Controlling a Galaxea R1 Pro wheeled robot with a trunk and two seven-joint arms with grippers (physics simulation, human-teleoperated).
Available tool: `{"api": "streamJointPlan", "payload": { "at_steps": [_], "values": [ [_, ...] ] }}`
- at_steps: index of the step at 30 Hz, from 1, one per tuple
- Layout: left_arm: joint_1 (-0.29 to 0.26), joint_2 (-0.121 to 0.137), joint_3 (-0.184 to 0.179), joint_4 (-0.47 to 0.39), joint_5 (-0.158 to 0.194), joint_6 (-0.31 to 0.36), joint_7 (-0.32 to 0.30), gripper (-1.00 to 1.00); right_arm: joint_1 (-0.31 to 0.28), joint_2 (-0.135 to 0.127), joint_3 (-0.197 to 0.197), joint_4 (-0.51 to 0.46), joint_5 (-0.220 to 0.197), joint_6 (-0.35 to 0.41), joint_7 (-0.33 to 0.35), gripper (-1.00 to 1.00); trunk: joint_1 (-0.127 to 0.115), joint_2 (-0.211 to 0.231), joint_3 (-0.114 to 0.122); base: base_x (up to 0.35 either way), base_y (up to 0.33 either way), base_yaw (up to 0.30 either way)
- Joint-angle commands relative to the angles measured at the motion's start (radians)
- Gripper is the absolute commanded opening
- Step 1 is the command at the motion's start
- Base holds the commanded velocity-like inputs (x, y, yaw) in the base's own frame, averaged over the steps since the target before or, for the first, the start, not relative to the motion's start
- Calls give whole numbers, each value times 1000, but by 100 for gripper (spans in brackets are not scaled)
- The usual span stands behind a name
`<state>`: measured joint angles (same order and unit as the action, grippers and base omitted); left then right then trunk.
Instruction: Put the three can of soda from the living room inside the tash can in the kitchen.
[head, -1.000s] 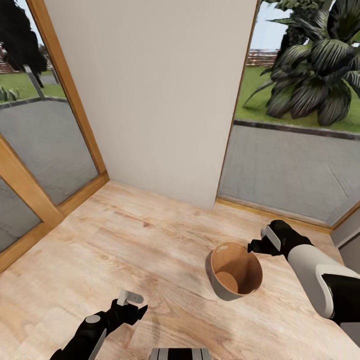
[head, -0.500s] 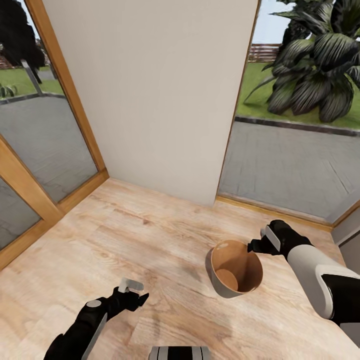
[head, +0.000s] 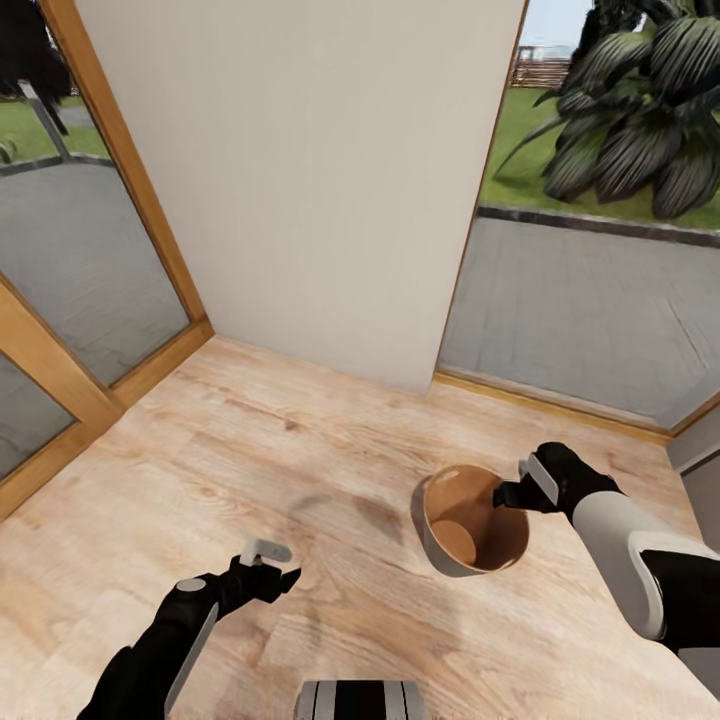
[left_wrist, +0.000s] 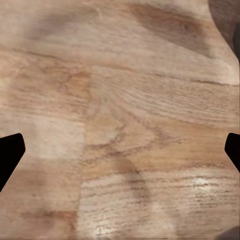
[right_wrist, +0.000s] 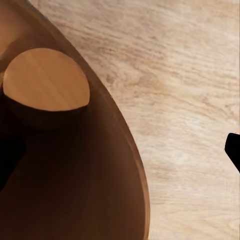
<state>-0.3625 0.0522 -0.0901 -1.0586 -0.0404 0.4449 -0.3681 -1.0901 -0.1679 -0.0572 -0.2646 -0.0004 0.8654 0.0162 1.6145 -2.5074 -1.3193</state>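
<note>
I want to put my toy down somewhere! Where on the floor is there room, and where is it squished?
Most room: the bare wood floor between the white wall, the glass door and the left gripper. It is crowded at the right, where the right gripper holds the rim of the tash can.

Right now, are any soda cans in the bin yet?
Not yet. The tash can looks empty: its brown inside and bare bottom show, with no cans. The right gripper is shut on its rim, carrying it over the wood floor beside glass doors. The left gripper is open and holds nothing. All three cans remain.
</note>
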Motion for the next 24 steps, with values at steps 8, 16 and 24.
{"api": "streamJointPlan", "payload": {
  "at_steps": [8,16,24],
  "values": [
    [0,-1,1,-25,0,41,0,100,16,-4,-1,1,-1,-2,0,100,4,-2,-41,0,0,0],
    [1,-1,2,-28,0,43,0,100,22,-8,-2,-1,3,-2,2,100,5,-3,-63,0,0,0],
    [1,0,3,-30,0,43,-1,100,26,-7,0,-1,5,-2,0,100,5,-3,-65,0,0,0]
  ]
}}
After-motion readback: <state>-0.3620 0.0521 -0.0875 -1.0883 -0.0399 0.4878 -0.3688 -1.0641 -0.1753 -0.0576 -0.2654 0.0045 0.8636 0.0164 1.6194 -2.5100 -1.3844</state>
